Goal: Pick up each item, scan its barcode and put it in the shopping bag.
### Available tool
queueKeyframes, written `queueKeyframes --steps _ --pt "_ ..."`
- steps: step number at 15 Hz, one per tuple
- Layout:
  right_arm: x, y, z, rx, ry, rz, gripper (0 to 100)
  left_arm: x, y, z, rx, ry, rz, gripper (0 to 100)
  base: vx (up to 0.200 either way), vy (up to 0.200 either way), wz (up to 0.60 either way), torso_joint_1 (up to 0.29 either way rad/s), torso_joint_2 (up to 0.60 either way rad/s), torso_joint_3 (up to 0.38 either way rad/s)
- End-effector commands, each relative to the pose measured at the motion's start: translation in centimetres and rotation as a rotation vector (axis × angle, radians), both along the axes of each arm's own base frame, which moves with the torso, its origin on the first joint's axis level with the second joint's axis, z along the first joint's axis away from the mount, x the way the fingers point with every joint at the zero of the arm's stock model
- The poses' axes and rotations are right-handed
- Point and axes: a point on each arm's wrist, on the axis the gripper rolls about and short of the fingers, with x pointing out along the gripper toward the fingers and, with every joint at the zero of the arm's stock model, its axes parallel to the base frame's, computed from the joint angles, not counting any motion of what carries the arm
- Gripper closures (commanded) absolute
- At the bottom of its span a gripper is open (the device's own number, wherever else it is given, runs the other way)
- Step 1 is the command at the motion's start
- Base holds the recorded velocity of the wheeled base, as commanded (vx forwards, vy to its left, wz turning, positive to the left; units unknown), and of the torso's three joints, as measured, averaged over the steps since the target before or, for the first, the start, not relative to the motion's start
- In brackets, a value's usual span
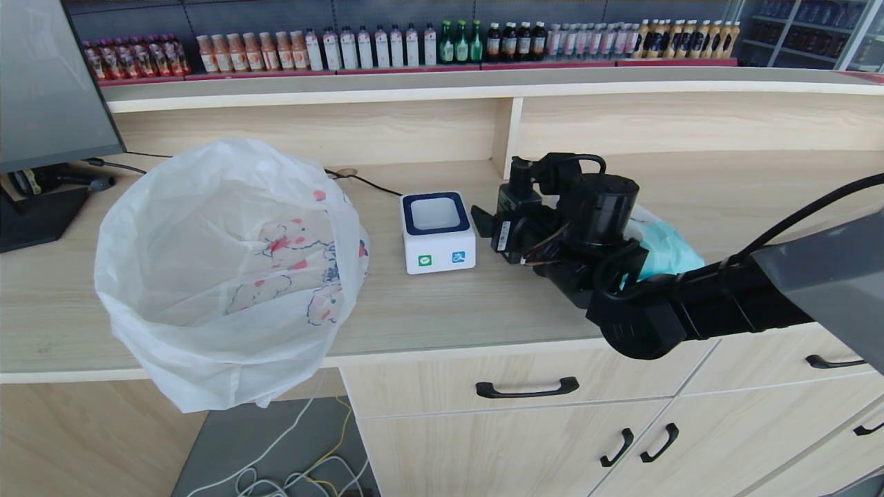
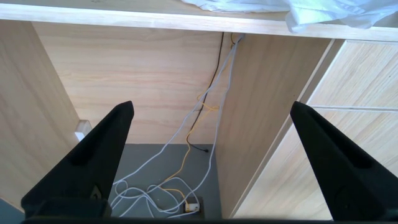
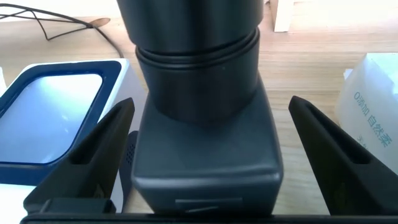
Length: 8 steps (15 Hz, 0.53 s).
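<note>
At the far left a dark monitor [image 1: 48, 76] is standing on the wooden counter [image 1: 449, 304]. Beside it the white shopping bag [image 1: 173, 228] is sitting with its mouth gaping wide and its lower part hanging over the counter's front edge. In front of that edge, the left gripper [image 2: 211, 109] is facing the recess under the counter with its jaws spread wide and nothing between them, above loose cables [image 2: 180, 180] lying on the floor. Mid-counter, the white scanner [image 1: 438, 233] with its blue-rimmed window is sitting just right of the bag. Just right of the scanner a dark bottle [image 1: 516, 193] is standing upright, and the right gripper [image 3: 211, 106] is straddling it with jaws wide, one finger [image 3: 106, 143] on either side. Behind the right arm a teal packet [image 1: 663, 248] is lying on the counter.
</note>
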Motion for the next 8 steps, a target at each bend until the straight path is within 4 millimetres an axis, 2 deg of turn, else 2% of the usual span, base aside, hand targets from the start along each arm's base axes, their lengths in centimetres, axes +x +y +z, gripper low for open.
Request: queueKeyframes --steps 1,7,8 --pt "-0.03 0.01 0.0 0.0 0.0 0.0 0 0.0 0.0 0.0 0.0 0.0 0.001 0 0.0 0.0 0.0 0.0 0.0 0.0" --pt "-0.07 -0.02 0.06 0.008 -0.001 0.001 0 0.0 0.0 0.0 0.0 0.0 0.001 0 0.0 0.0 0.0 0.0 0.0 0.0" --pt "-0.07 -0.02 0.06 0.008 -0.001 0.001 100 0.0 0.0 0.0 0.0 0.0 -0.001 0 0.0 0.0 0.0 0.0 0.0 0.0"
